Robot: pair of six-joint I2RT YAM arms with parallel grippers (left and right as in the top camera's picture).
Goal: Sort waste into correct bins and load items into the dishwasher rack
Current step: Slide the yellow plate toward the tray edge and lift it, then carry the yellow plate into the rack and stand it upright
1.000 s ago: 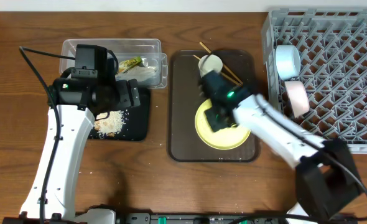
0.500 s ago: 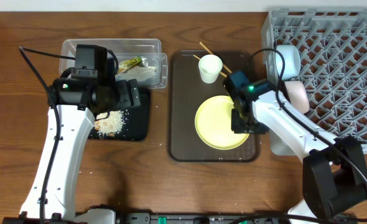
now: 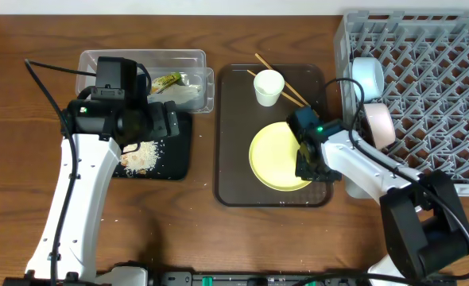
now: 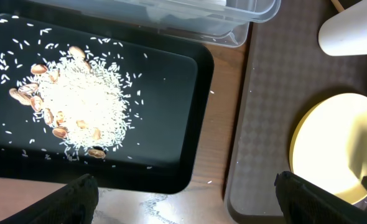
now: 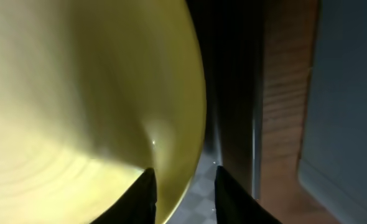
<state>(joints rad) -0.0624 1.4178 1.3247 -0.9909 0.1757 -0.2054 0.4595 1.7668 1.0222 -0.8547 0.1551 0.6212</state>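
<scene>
The yellow plate [image 3: 278, 155] lies on the brown serving tray [image 3: 234, 183], with the white cup [image 3: 268, 86] and chopsticks [image 3: 296, 95] behind it. My right gripper [image 3: 310, 163] is low at the plate's right rim. In the right wrist view its fingers [image 5: 183, 193] are slightly apart and straddle the rim of the plate [image 5: 78, 93]. My left gripper [image 4: 193, 205] is wide open and empty above the black tray [image 3: 175, 163] holding rice scraps [image 3: 139, 155]. The clear tub [image 3: 139, 57] holds the wrapper [image 3: 167, 80] and white paper [image 3: 188, 91].
The grey rack [image 3: 425, 95] stands at the right with the white bowl [image 3: 367, 75] and pink bowl [image 3: 380, 125] along its left side. Its wall is close to my right arm. Bare wooden table lies in front.
My right gripper has swung from over the plate's left part, near the cup, to the plate's right rim and settled there. The left arm has not moved.
</scene>
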